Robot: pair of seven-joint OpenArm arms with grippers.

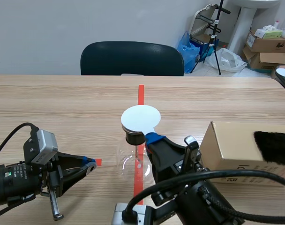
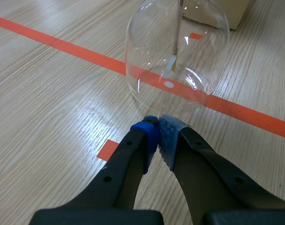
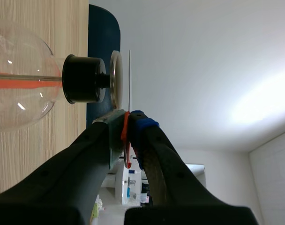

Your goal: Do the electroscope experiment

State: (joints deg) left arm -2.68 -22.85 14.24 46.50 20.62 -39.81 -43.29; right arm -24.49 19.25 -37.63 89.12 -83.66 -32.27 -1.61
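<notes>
The wooden table (image 1: 63,103) bears a glass electroscope (image 1: 132,139) and, beside it, a cardboard box (image 1: 231,147).

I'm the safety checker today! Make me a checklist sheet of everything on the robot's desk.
Surface: wooden table, orange tape marks.
Job's things: glass jar with black stopper; white disc over its top.
Clutter: cardboard box, black fuzzy thing on it.
Claws: left claw shut on nothing, by the jar; right claw shut on the white disc.
Cables: black cables on both arms.
Surroundings: dark chair, boxes and bags behind.
</notes>
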